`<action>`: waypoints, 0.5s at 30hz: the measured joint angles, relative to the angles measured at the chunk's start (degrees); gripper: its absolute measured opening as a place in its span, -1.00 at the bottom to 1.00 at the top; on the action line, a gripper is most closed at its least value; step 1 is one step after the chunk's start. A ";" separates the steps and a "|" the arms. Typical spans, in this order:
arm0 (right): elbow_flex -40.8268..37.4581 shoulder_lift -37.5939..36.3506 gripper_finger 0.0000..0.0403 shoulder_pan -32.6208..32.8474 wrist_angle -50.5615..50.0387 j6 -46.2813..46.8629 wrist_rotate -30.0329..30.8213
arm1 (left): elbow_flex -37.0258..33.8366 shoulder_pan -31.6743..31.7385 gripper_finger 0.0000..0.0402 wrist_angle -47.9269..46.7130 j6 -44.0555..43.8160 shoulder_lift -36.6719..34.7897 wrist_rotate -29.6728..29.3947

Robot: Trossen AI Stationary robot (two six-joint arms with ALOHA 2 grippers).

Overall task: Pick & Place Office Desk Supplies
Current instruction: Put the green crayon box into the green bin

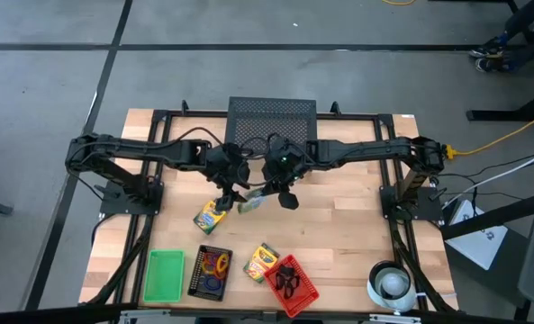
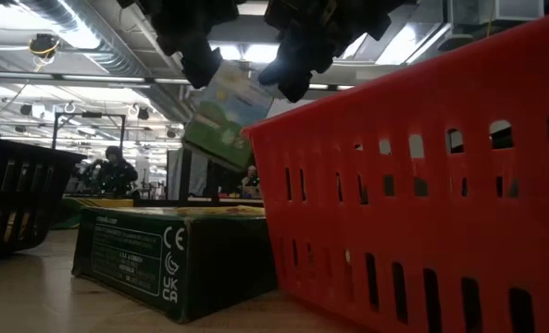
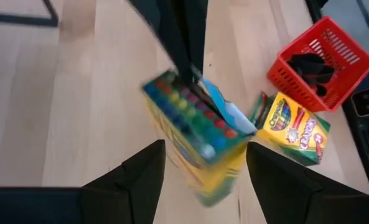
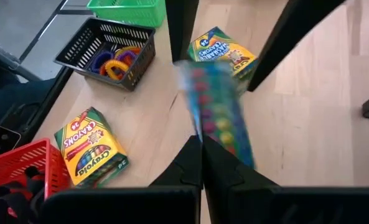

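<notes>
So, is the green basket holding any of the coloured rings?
No, in the high view the green basket shows only its bare floor, while the rings lie in the black basket beside it.

1. A light wooden slatted table top (image 1: 339, 229) in a black metal frame carries everything.
2. On it lie two yellow-and-green crayon boxes (image 1: 209, 217) (image 1: 261, 262).
3. A green plastic basket (image 1: 164, 275), a black mesh basket (image 1: 209, 273) and a red plastic basket (image 1: 293, 284) stand along the near edge.
4. A large black mesh stand (image 1: 271, 118) sits at the far edge.
</notes>
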 joint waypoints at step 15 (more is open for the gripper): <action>0.02 -1.36 -1.00 -1.65 0.88 -0.77 -0.19 | 0.02 0.67 0.12 -0.24 -0.74 0.25 -0.26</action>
